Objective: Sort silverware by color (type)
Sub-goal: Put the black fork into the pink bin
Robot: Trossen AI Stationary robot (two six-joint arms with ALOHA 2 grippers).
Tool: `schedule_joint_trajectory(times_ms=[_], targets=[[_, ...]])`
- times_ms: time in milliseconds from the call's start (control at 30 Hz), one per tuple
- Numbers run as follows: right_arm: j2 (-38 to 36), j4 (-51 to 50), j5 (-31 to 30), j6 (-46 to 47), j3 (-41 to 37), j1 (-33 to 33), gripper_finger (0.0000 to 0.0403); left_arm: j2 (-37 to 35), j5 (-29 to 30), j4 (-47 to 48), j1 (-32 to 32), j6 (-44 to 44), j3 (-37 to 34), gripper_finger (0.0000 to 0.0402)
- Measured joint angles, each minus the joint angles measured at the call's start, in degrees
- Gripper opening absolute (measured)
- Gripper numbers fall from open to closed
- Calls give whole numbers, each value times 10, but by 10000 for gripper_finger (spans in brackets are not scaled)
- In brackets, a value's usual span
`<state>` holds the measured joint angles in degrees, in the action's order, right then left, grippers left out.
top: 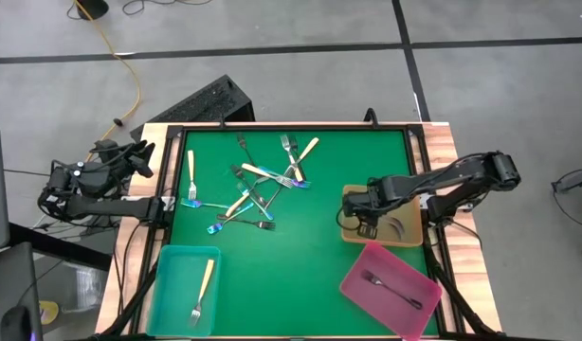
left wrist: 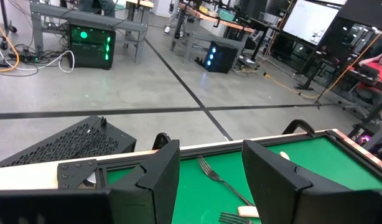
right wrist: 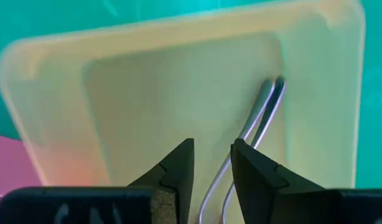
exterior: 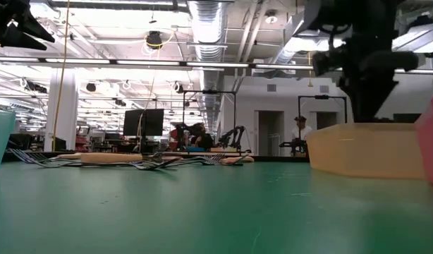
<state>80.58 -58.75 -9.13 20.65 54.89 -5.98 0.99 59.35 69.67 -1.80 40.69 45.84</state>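
A loose heap of silverware (top: 258, 185), cream-handled, dark and iridescent blue forks, lies on the green mat left of centre. My right gripper (top: 367, 225) hangs open over the tan tray (top: 353, 194), pointing down, with nothing between its fingers (right wrist: 178, 165). On the tray's floor below it, two slim shiny handles (right wrist: 259, 112) lie side by side along one wall. The teal tray (top: 172, 284) holds a cream-handled fork (top: 204, 289). A dark fork (top: 391, 289) lies in the pink tray (top: 367, 284). My left gripper (left wrist: 209, 162) waits open past the table's left edge.
The three trays stand along the near half of the mat: teal at the left, pink at the right, tan just beyond the pink one. A raised black frame (top: 291, 126) borders the mat. The green mat between the heap and the tan tray is bare.
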Motion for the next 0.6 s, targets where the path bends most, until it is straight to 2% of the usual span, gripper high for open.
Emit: schedule_joint_trajectory(times_ms=[300,600], targets=[[0,103,0,-60,45,0,127,0,0,0,0,0,0,158],[11,355,-1,-92,49,20,127,0,0,0,0,0,0,158]])
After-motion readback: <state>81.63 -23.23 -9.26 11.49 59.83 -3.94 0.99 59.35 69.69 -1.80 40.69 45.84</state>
